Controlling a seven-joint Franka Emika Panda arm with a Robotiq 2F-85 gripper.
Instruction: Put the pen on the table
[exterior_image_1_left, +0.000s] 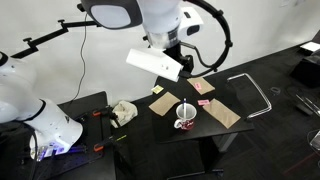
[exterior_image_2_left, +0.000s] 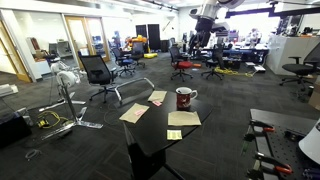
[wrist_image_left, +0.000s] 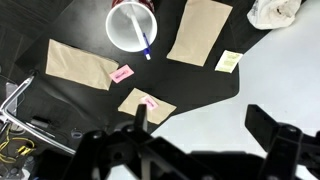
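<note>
The pen (wrist_image_left: 142, 37), thin and whitish with a blue tip, stands inside the white-and-red mug (wrist_image_left: 132, 22) on the small black table (wrist_image_left: 92, 20). In both exterior views the mug (exterior_image_1_left: 186, 118) (exterior_image_2_left: 185, 98) sits near the edge of the table (exterior_image_1_left: 200, 133) (exterior_image_2_left: 155, 137), and the pen (exterior_image_1_left: 188, 108) sticks out of its top. My gripper (wrist_image_left: 205, 125) is open and empty. It hangs well above the table's edge (exterior_image_1_left: 188, 65), clear of the mug.
Brown paper pieces (wrist_image_left: 80, 62) (wrist_image_left: 200, 30) (wrist_image_left: 145, 105), two small pink items (wrist_image_left: 122, 73) (wrist_image_left: 150, 102) and a yellow note (wrist_image_left: 228, 61) lie on the table. A white cloth (exterior_image_1_left: 123, 112) lies on the floor between the tables. A metal frame (exterior_image_1_left: 255, 92) stands beyond.
</note>
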